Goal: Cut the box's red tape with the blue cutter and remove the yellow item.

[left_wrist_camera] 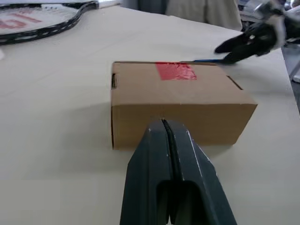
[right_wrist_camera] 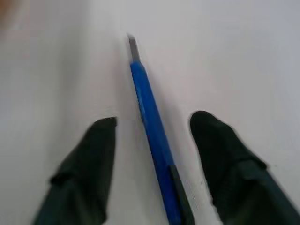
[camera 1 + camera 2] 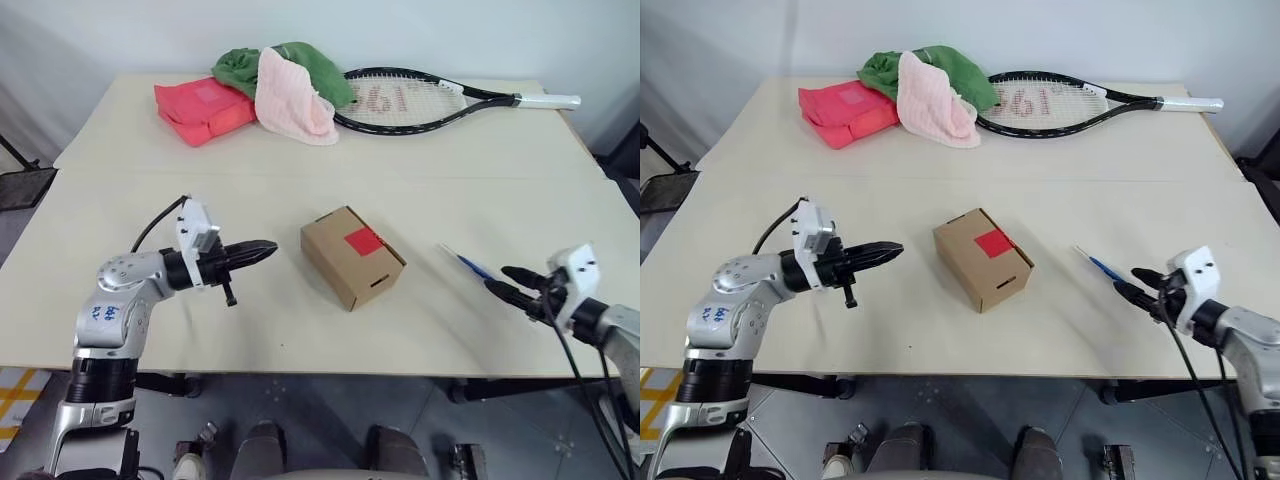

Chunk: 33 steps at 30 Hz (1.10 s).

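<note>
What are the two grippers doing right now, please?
Left gripper: closed, empty, facing the box.
Right gripper: open, straddling the blue cutter.

Even, bright overhead light leaves soft shadows on the surface (image 3: 480, 180); the right wrist view is blurred (motion, seemingly).

The left gripper (image 1: 165, 123) is seen pressed shut, just short of the box (image 1: 178, 105); red tape (image 1: 176, 71) is seen on the box's top beyond it.
</note>
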Tool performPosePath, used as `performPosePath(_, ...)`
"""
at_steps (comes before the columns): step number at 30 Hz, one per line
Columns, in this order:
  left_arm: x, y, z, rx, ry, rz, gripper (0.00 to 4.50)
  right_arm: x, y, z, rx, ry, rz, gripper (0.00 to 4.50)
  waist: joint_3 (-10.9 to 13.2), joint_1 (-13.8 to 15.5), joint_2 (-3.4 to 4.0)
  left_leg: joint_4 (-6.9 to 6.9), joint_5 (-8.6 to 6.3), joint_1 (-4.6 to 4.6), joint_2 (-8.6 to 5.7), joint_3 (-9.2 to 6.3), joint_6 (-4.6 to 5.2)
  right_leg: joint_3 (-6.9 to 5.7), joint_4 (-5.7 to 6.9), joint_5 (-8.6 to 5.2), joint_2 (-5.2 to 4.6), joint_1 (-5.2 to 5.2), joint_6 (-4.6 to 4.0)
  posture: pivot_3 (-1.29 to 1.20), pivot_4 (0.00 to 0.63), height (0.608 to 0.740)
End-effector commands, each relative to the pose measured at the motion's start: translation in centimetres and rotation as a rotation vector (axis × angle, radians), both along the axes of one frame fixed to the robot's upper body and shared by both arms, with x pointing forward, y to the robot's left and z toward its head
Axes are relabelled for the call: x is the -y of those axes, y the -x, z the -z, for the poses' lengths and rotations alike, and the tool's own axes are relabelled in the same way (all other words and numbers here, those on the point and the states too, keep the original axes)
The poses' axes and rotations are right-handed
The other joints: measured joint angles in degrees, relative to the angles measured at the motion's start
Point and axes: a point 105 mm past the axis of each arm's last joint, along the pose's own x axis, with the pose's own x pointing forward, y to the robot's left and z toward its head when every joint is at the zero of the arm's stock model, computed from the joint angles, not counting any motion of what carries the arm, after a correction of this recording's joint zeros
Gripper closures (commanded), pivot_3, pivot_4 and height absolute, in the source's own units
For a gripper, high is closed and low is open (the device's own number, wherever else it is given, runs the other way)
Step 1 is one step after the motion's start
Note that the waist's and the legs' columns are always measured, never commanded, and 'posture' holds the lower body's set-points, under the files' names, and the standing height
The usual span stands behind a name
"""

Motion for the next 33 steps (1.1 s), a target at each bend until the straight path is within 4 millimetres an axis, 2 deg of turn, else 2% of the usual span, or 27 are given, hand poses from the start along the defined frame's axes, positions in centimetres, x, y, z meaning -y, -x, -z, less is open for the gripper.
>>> performPosePath(1,-0.8,0.4,-0.2,0.037,-0.020,-0.036,4.50,-1.6,1.5,-4.6,0.067,-0.020,-0.145,1.38,0.0,-0.1,0.00,0.00,0.00,0.01,0.00,0.00,0.00,0.00,-0.01,0.00,0.00,0.01,0.00,0.00,0.150,0.740)
performPosePath(2,-0.7,0.5,0.1,0.028,-0.025,-0.040,4.50,-2.2,1.6,-4.7,0.063,-0.013,-0.180,1.50,0.0,-0.1,-0.01,0.00,0.00,0.07,0.00,0.00,0.00,0.02,0.00,0.00,0.00,0.05,0.00,0.00,0.150,0.740)
performPosePath(4,-0.5,0.3,0.6,0.009,-0.024,-0.052,4.50,-3.5,1.2,-4.4,0.057,0.011,-0.219,2.03,0.0,-0.2,-0.06,-0.12,0.00,0.31,0.00,0.00,0.00,0.03,-0.01,0.00,0.01,0.21,0.00,0.00,0.150,0.740)
performPosePath(7,0.7,-0.2,1.8,-0.025,-0.028,-0.074,4.50,-6.9,-1.4,-3.2,0.087,0.063,-0.261,3.07,0.0,-0.3,-0.07,-0.14,-0.01,0.57,0.00,0.05,-0.02,0.09,-0.05,0.00,0.01,0.41,-0.01,0.00,0.150,0.740)
performPosePath(11,2.0,-1.1,3.0,-0.068,-0.036,-0.102,4.50,-9.7,-4.8,-2.3,0.141,0.106,-0.248,4.43,0.0,-0.1,-0.05,-0.21,-0.01,0.61,0.00,0.12,-0.02,0.17,0.00,0.00,0.01,0.35,-0.01,0.00,0.150,0.740)
performPosePath(14,3.2,-1.9,3.9,-0.109,-0.054,-0.120,4.50,-11.9,-6.7,-0.9,0.149,0.136,-0.282,4.48,0.0,0.0,-0.05,-0.24,-0.01,0.58,0.00,0.14,-0.03,0.15,-0.04,0.00,0.01,0.34,0.00,0.00,0.150,0.740)
performPosePath(17,4.0,-2.4,3.9,-0.107,-0.050,-0.119,4.50,-14.1,-6.7,0.1,0.121,0.117,-0.373,4.48,0.0,-0.1,-0.05,-0.25,-0.01,0.59,0.00,0.14,-0.03,0.14,0.00,0.00,0.01,0.34,0.00,0.00,0.150,0.740)
performPosePath(20,4.9,-2.8,3.6,-0.103,-0.042,-0.103,4.50,-16.2,-5.4,0.9,0.069,0.077,-0.479,4.48,0.0,-0.4,-0.05,-0.31,0.00,0.60,0.00,0.14,-0.04,0.14,0.03,0.00,0.02,0.29,0.00,0.00,0.150,0.740)
performPosePath(25,5.5,-2.4,3.8,-0.131,-0.053,-0.052,4.50,-17.6,-2.5,1.8,-0.020,0.095,-0.603,4.48,0.0,-0.3,-0.04,-0.33,0.00,0.61,0.00,0.14,-0.04,0.15,0.06,0.00,0.02,0.28,0.00,0.00,0.150,0.740)
performPosePath(33,4.8,0.1,4.9,-0.232,-0.088,0.052,4.50,-19.0,-0.3,1.7,-0.071,0.110,-0.593,4.48,0.0,-0.4,-0.04,-0.37,0.00,0.61,0.00,0.15,-0.04,0.17,0.08,-0.01,0.02,0.23,-0.01,0.00,0.150,0.740)
